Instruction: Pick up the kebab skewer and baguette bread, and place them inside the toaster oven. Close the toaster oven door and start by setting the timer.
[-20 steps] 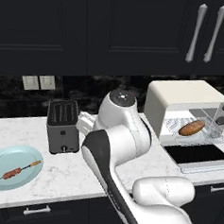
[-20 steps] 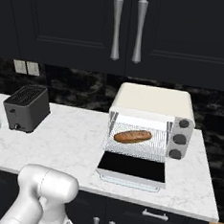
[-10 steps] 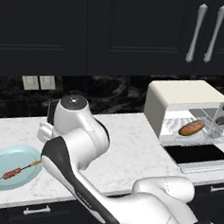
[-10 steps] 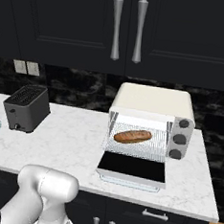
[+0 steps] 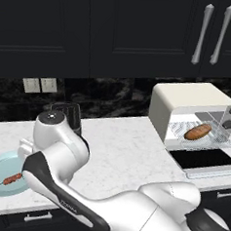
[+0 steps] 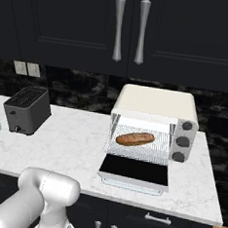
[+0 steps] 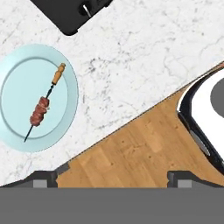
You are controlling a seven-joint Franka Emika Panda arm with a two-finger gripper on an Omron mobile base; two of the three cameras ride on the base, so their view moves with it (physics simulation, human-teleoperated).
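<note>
One of the two food items is already sitting where it belongs: the baguette bread [image 6: 135, 138] is lying on the wire rack inside the toaster oven [image 6: 154, 122], whose toaster oven door [image 6: 136, 170] is hanging open and flat toward the counter edge. The kebab skewer [image 7: 43, 104] is lying on a pale blue plate [image 7: 13, 65] at the far left of the marble counter [image 6: 79, 137], near the dark slot toaster [image 6: 27, 109]. The gripper [image 7: 112, 175] is hovering high above the counter edge with its jaws spread wide and holding nothing, the skewer well off to one side in the hand view. In my judgement, the approach is calling for centring over the meat chunks, turning the jaws across the stick, and descending without striking the plate rim.
</note>
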